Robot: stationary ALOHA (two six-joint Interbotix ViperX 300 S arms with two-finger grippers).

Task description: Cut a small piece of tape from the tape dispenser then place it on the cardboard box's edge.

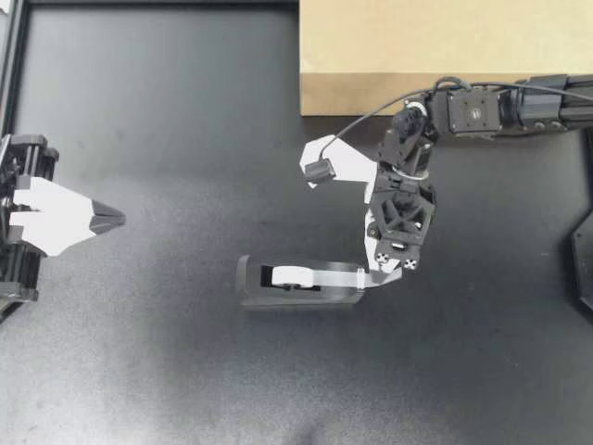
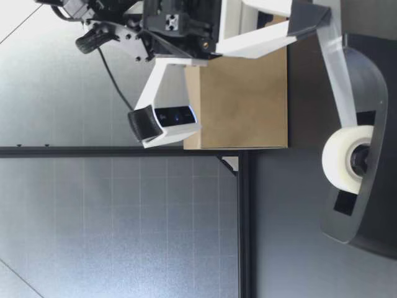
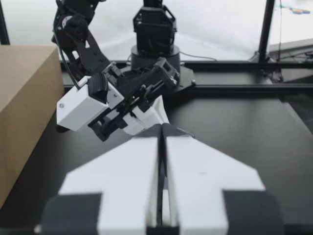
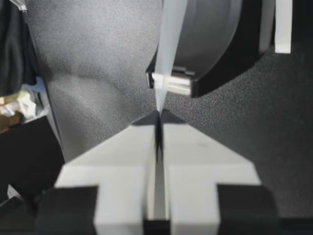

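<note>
My right hand (image 1: 378, 275) is pressed together on the free end of the tape strip (image 4: 169, 44). In the right wrist view both fingers meet on it from two sides. The strip runs tight from the fingertips ahead to the roll (image 2: 346, 160) inside the tape dispenser (image 1: 301, 295), which stands on the desk (image 1: 167, 371) just beside this hand. The strip passes by the cutter (image 4: 172, 84) at the dispenser's front. It seems to lie against the cutter, but I cannot say this for sure from here.

My left hand (image 1: 119, 219) is well apart from the dispenser. Its fingers are together and hold nothing.

I judge the step in hand to be the drawing-out of the tape, and the piece is not yet cut. The next move calls for pulling the strip across the cutter, with the grip kept firm, so that a short piece tears off. After that the right hand must pass the piece to the left hand, to be put on the edge of the cardboard box (image 1: 417, 56), which is behind the right hand, near its arm.
</note>
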